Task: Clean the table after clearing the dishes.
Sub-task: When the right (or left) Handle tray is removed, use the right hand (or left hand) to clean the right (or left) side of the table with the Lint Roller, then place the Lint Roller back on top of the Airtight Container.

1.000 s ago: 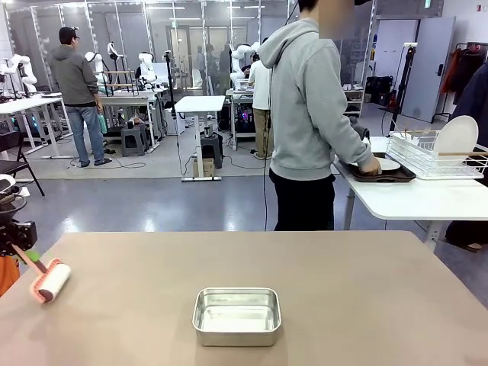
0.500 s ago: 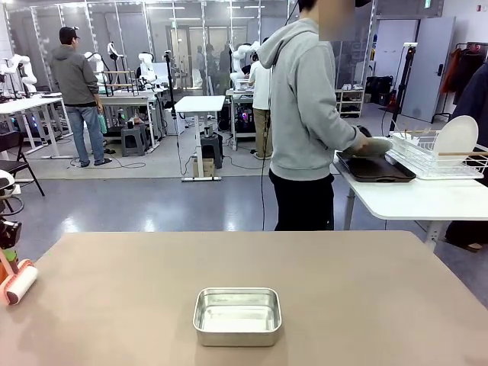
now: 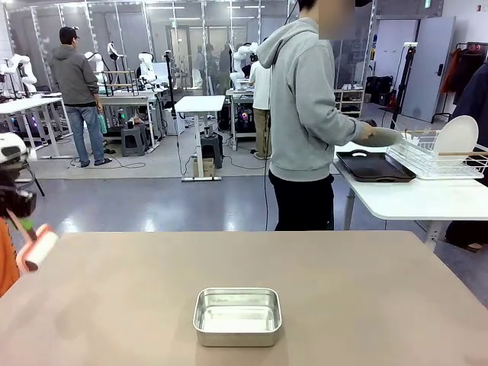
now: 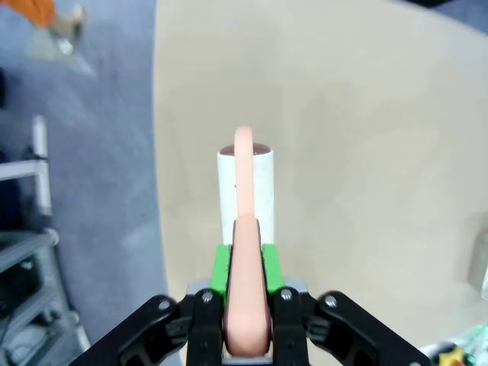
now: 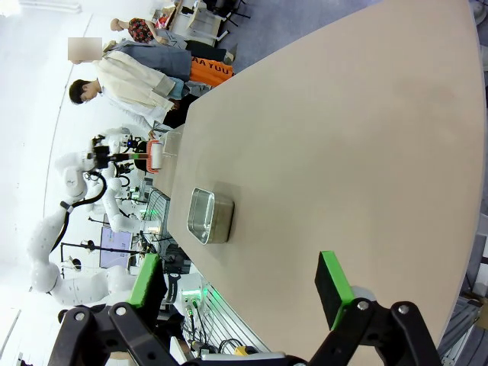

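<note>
Since a second before, my left fingers had carried the pink-handled lint roller with its white paper drum from low over the near-left part of the large tan-brown table up to its left edge, and the person in the grey hoodie had lifted a round white dinner plate off the dark brown handled tray toward the white wire dish rack beyond the table's far right corner.

My left fingers were clamped shut on the roller's pink handle, green pads pressed to either side, with the drum hanging above the table near its left edge. My right fingers stood wide apart, holding nothing, above the table's right side.

I judged the clearing all but done, since the dishes were off the table and only a small shiny rectangular steel pan sat at its near middle. The cleaning step was already under way. Next I would need to lower the drum flat onto the table and roll it in strokes, steering around the pan.

I could read no brand or label on the roller, pan or table; orange fabric past the table's far edge in my right wrist view bore dark letters I could not read with confidence.
</note>
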Action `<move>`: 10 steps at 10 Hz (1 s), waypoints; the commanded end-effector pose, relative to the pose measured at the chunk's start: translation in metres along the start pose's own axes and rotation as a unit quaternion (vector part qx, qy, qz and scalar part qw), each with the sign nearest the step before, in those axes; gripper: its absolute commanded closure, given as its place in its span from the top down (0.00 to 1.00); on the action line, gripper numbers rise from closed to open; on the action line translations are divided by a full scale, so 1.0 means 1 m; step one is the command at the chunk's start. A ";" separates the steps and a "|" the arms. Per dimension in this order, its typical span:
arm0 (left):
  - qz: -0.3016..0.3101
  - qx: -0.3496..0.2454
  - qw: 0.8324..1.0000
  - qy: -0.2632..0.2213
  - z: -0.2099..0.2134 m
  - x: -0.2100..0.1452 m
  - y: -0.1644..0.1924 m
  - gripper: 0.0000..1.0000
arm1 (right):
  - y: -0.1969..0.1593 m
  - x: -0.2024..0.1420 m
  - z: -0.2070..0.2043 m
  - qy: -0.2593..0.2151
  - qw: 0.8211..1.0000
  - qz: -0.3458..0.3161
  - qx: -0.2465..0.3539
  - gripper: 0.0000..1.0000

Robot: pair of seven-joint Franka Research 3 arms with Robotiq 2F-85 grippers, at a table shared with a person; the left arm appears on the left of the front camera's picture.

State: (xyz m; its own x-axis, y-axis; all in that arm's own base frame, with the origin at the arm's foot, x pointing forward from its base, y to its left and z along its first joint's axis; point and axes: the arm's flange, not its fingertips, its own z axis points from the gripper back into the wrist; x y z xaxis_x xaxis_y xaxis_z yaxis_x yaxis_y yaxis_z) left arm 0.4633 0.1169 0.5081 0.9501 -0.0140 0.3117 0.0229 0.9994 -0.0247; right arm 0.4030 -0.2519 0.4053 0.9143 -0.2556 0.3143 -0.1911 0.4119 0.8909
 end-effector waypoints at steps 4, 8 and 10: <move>-0.024 0.036 0.998 -0.038 0.063 -0.006 -0.024 0.21 | 0.003 -0.001 0.001 -0.001 1.000 0.007 0.004 1.00; -0.024 0.036 0.998 -0.038 0.063 -0.006 -0.024 0.21 | 0.003 -0.001 0.001 -0.001 1.000 0.007 0.004 1.00; -0.024 0.036 0.998 -0.038 0.063 -0.006 -0.024 0.21 | 0.003 -0.001 0.001 -0.001 1.000 0.007 0.004 1.00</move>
State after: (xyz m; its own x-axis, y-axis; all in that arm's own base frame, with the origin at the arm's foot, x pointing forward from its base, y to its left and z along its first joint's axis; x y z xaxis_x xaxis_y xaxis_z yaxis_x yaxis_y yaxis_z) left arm 0.4382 0.0945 0.5628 0.9280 -0.0596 0.3678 0.0402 0.9974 0.0602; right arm 0.4030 -0.2519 0.4053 0.9143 -0.2556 0.3142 -0.1910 0.4119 0.8910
